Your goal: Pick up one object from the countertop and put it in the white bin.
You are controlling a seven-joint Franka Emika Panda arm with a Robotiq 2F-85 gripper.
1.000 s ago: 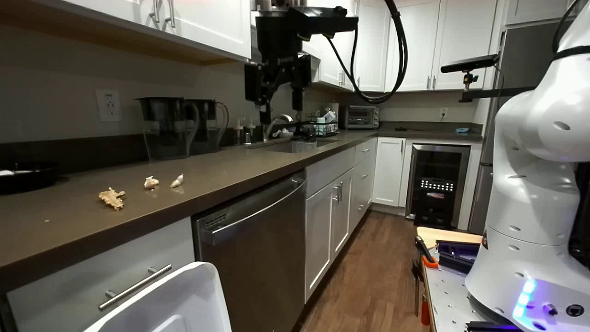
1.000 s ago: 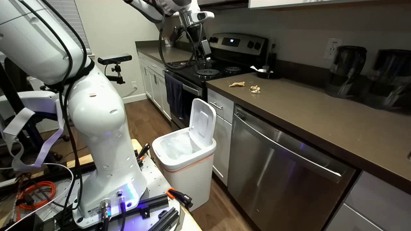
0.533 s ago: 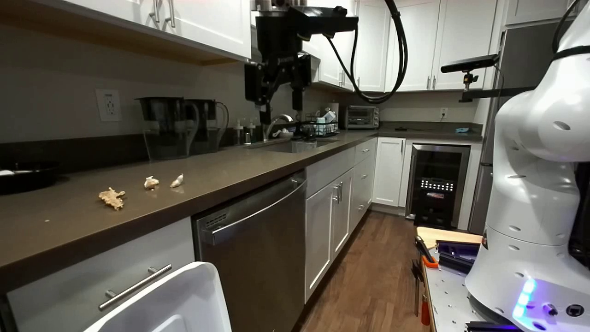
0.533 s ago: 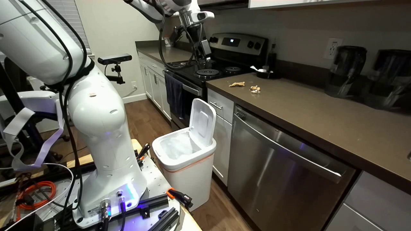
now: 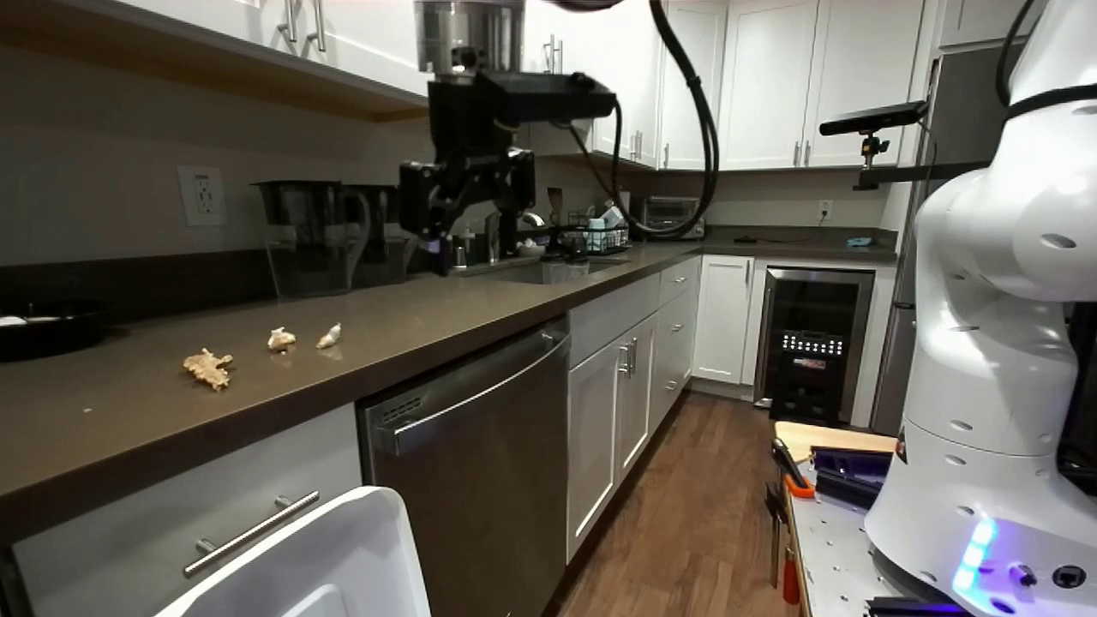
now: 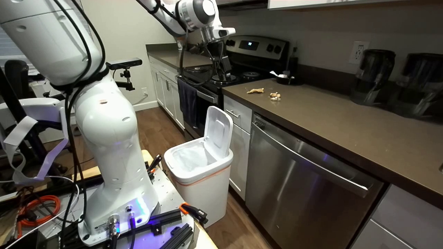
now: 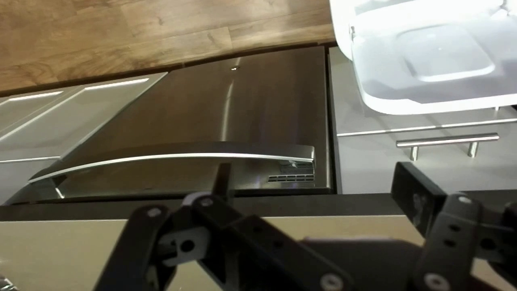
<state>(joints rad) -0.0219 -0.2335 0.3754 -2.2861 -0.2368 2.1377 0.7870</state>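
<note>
On the dark brown countertop (image 5: 428, 321) lie a larger knobby tan piece (image 5: 207, 368) and two smaller pale pieces (image 5: 280, 339) (image 5: 329, 335). In an exterior view the larger piece (image 6: 255, 91) lies to the left of the two small ones (image 6: 275, 95). My gripper (image 5: 473, 244) is open and empty, in the air above the counter, to the right of the pieces in that view. In the wrist view the gripper (image 7: 317, 178) has wide-spread fingers and none of the pieces shows. The white bin (image 6: 199, 177) stands on the floor by the cabinets, its lid raised (image 7: 444, 87).
Two dark pitchers (image 5: 308, 240) stand along the wall. A black dish (image 5: 51, 330) sits on the counter near the stove (image 6: 238, 65). Upper cabinets (image 5: 377, 51) hang over the counter. The steel dishwasher (image 6: 304, 180) lies below it. A sink (image 5: 548, 271) is further along.
The arm was still in the two earlier moments. Now the gripper has moved lower and leftward, toward the pieces, in an exterior view. The pieces and bin have not moved.
</note>
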